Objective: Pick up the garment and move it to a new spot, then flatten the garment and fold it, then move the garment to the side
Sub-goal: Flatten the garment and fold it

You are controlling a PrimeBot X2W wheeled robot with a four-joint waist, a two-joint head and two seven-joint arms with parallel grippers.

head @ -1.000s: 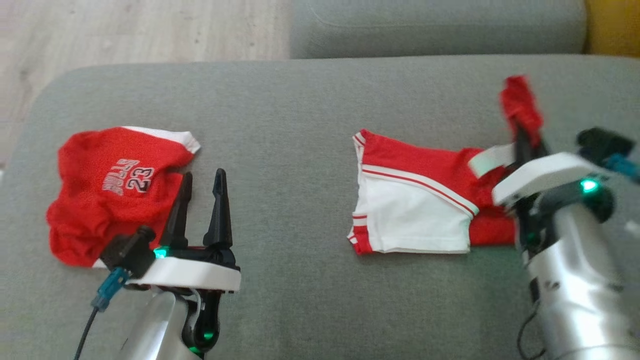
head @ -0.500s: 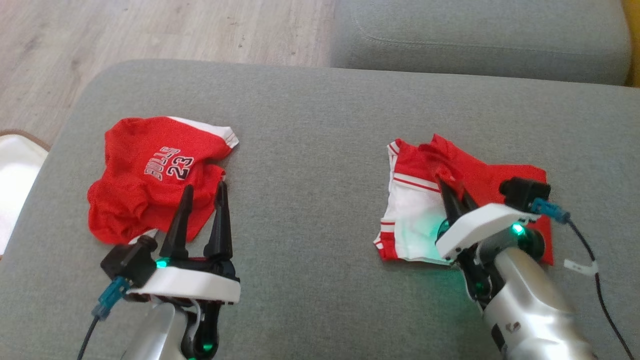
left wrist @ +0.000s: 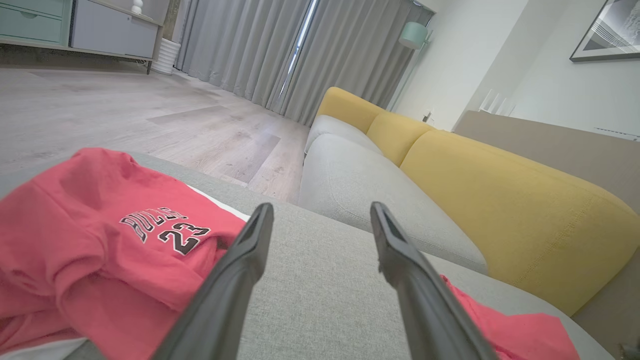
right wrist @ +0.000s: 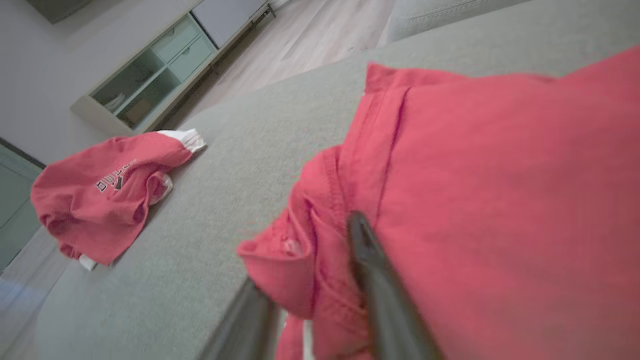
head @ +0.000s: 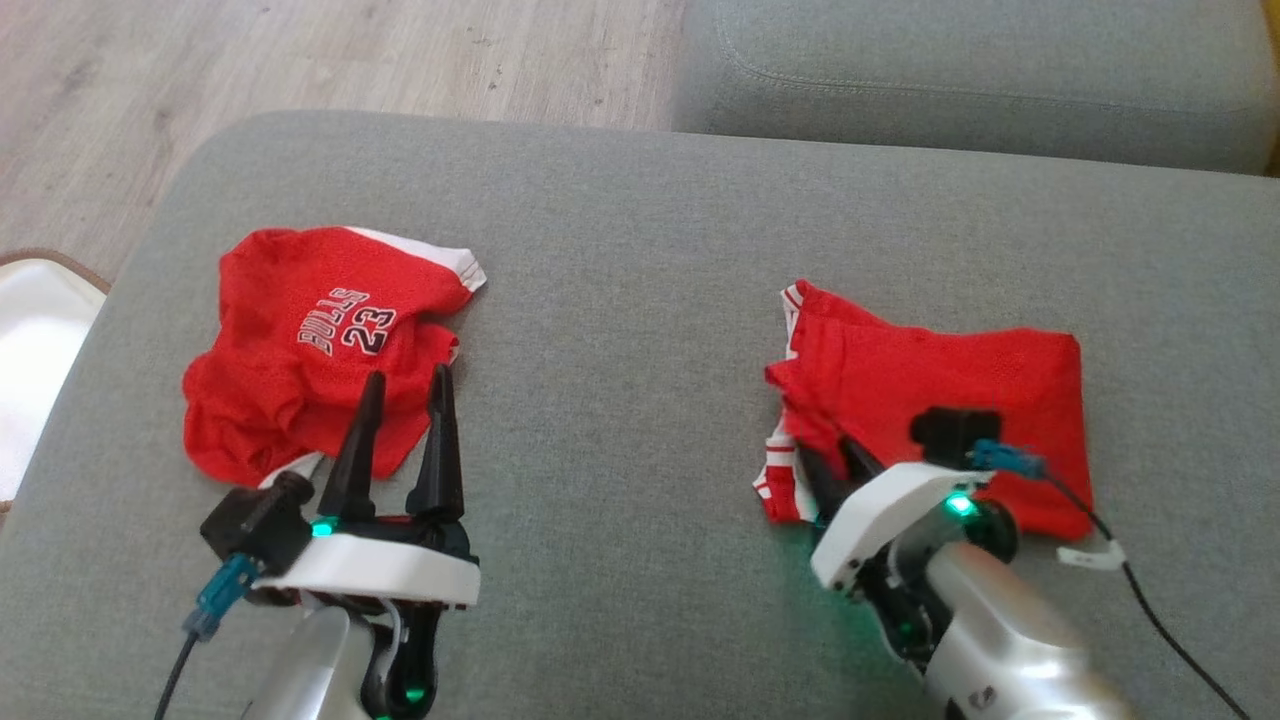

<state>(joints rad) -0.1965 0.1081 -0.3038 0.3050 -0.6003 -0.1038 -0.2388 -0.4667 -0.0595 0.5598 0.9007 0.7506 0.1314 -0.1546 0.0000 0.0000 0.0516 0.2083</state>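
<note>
My right gripper [head: 840,470] has drawn back to the near-left corner of the red shorts [head: 950,400], now folded red-side-up right of the grey cushion's [head: 620,300] middle. Its fingers flank a fold, but I cannot tell if they pinch it. My left gripper [head: 405,385] stays spread by the Bulls jersey [head: 300,370].

Blurred in the right wrist view: right gripper [right wrist: 304,250] among folds of the garment [right wrist: 500,175], grip on cloth impossible to tell; near edge hidden behind the wrist.

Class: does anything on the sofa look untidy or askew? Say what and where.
Yes. The jersey at the left lies crumpled in a heap. The folded garment at the right is uneven: its near-left corner bunches up, with white trim poking out by the right gripper.
</note>
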